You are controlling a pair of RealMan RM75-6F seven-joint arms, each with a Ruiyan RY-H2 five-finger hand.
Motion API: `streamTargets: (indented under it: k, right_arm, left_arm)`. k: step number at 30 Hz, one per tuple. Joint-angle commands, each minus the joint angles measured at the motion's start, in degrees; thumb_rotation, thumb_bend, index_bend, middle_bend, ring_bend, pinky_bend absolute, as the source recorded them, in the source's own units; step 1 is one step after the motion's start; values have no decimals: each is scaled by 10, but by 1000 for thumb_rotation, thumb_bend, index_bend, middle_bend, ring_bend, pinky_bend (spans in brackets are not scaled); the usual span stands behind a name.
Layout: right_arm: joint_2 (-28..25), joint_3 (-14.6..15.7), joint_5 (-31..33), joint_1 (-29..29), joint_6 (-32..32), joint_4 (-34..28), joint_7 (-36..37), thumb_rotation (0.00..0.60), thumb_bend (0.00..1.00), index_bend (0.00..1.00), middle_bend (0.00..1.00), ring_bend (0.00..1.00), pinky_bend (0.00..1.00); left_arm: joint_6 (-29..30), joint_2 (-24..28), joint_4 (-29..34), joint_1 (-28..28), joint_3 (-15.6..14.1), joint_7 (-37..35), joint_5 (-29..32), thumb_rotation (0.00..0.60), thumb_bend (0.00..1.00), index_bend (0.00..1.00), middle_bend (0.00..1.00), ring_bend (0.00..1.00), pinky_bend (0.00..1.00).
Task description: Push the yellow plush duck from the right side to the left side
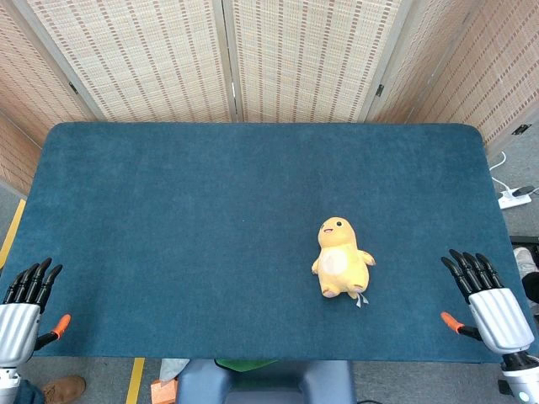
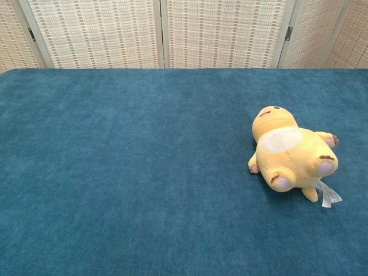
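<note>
A blue table [image 1: 168,236] holds a yellow plush duck [image 1: 340,259] lying on its back. The right hand [image 1: 487,301] rests well right of the duck, fingers spread, holding nothing. The left hand [image 1: 24,310], likewise spread and unladen, lies far to the duck's left.

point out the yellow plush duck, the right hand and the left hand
yellow plush duck [image 1: 340,263]: head view, on its pale belly
right hand [image 1: 484,290]: head view, on the middle of the hand
left hand [image 1: 24,307]: head view, on the middle of the hand
</note>
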State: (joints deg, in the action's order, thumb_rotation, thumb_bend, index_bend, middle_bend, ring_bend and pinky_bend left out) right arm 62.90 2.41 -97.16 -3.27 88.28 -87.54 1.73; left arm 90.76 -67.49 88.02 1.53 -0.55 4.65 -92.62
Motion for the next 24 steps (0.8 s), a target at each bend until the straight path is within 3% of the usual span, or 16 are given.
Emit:
streamTargets:
  k: [1,8,13,20,22,24]
  right_arm:
    - [6,-1,1,-3,-7,3,-6,600,143,0,0,0,0]
    - [56,-1,-8,-72,-121,23,-22,600,143,0,0,0,0]
    - [103,-22,-11,-133,-188,30,-35,600,143,0,0,0,0]
    - [158,-46,46,-199,-299,40,-78,600,166,0,0,0,0]
    - [170,-50,61,-201,-305,48,-102,600,218,0,1,0,70]
    - [186,-55,74,-200,-298,61,-127,600,291,21,91,73,333]
  left_arm:
    - [-5,2,2,1,-1,-1,3,600,283,0,0,0,116]
    - [-19,3,4,9,3,-8,11,600,283,0,0,0,117]
    - [-29,7,7,13,4,-12,18,600,284,0,0,0,119]
    - [-36,13,3,11,5,-26,33,600,283,0,0,0,119]
    - [-37,14,3,10,6,-28,37,600,283,0,0,0,119]
    - [-38,16,4,9,7,-28,42,600,283,0,0,0,119]
